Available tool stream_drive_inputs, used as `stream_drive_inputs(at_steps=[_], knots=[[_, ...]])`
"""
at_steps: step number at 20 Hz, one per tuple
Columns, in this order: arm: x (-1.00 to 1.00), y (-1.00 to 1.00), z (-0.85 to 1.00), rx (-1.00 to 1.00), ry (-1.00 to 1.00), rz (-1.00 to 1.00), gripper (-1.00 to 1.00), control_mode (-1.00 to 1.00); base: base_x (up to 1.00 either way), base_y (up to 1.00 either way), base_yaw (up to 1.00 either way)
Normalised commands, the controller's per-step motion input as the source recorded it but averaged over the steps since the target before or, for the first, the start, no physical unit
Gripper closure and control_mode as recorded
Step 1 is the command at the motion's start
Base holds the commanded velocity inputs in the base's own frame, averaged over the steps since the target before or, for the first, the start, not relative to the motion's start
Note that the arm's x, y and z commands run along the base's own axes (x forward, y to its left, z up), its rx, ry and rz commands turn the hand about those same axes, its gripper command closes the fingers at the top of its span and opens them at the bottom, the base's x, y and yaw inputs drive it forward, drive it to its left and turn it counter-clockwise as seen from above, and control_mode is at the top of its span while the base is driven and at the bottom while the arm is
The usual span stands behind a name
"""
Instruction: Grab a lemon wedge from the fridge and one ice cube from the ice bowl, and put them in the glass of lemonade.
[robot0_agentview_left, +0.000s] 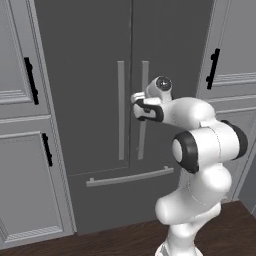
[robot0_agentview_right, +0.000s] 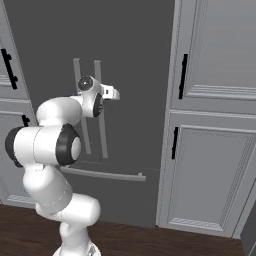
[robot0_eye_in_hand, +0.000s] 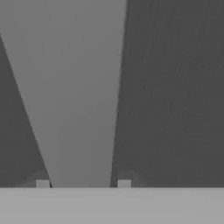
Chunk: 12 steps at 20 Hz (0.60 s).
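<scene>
The fridge (robot0_agentview_left: 90, 100) stands in front of me with both dark grey doors shut. My gripper (robot0_agentview_left: 136, 98) is at the right door's long light grey handle (robot0_agentview_left: 142, 140), at about its upper third. In the hand view the handle (robot0_eye_in_hand: 78, 87) runs up between my fingertips (robot0_eye_in_hand: 42, 183), which stand loosely on either side of it, so the gripper (robot0_eye_in_hand: 83, 183) is open around it. In the right base view the hand (robot0_agentview_right: 112, 93) reaches across the same handle (robot0_agentview_right: 103, 135). The lemon wedge, ice cube, ice bowl and glass of lemonade are out of view.
Panelled grey cabinets with black handles flank the fridge on the left (robot0_agentview_left: 20, 175) and right (robot0_agentview_right: 210, 175). A horizontal drawer handle (robot0_agentview_left: 130, 177) crosses the fridge's lower part. Dark wood floor (robot0_agentview_right: 150, 240) lies below.
</scene>
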Motion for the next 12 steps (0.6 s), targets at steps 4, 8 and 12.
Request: stream_drive_inputs(at_steps=[4,8,12], knots=[[-0.88,-0.82,0.3,0.04,0.0,-0.14,1.0,-1.0,0.0,0.0,0.0],[-1.0,-0.92,0.25,0.08,0.0,-0.15,1.0,-1.0,0.0,0.0,0.0],[-1.0,-0.99,0.16,0.13,0.0,-0.21,1.0,-1.0,0.0,0.0,0.0]])
